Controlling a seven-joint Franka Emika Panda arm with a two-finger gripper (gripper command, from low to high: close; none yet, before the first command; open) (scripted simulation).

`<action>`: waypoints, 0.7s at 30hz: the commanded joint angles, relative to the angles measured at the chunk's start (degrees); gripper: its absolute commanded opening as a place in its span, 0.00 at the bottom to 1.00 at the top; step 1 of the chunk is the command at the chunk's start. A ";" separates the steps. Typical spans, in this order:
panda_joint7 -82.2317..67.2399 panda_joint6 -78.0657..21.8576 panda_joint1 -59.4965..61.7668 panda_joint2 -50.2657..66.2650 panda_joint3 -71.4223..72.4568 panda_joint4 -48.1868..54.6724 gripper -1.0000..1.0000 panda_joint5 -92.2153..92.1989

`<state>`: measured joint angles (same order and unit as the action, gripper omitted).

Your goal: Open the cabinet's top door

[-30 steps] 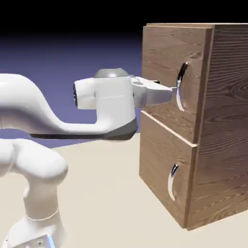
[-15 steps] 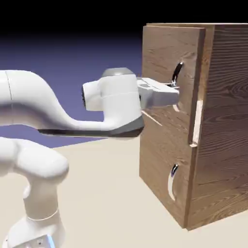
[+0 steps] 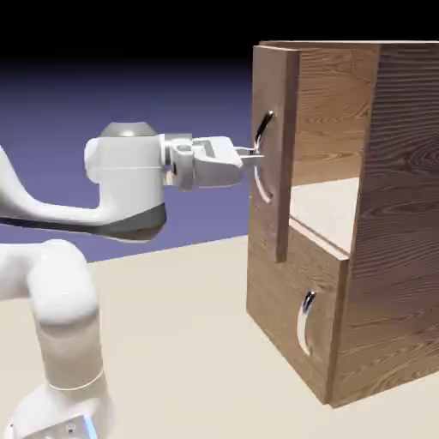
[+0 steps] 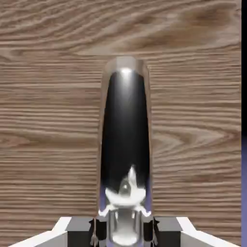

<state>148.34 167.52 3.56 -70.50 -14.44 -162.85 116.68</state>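
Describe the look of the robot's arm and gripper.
The arm is glossy white with rounded segments, a grey cap and a dark grey underside band; its base carries a small light-blue strip. The gripper has a white body and small grey-and-black finger tips.

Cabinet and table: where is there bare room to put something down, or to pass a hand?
Bare: the shelf behind the open door, and the table between the arm's base and the cabinet. Crowded: the upper handle, where the gripper holds on.
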 commanded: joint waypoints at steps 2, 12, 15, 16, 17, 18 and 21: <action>-2.56 0.56 3.16 -2.07 2.79 -1.63 0.00 -5.01; -19.91 -4.90 6.32 -13.34 11.40 -9.02 0.00 -29.93; -24.46 -10.53 3.77 -17.56 14.90 -10.88 0.00 -37.40; -25.70 -12.79 2.69 -18.98 16.43 -11.38 0.00 -39.89; -26.79 -15.17 1.55 -20.35 18.16 -11.80 0.00 -42.38; -27.74 -17.59 0.41 -21.65 20.07 -12.12 0.00 -44.87; -29.36 -24.92 -3.09 -24.47 26.17 -12.36 0.00 -51.37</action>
<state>118.96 142.66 0.48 -94.97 11.73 -175.22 65.30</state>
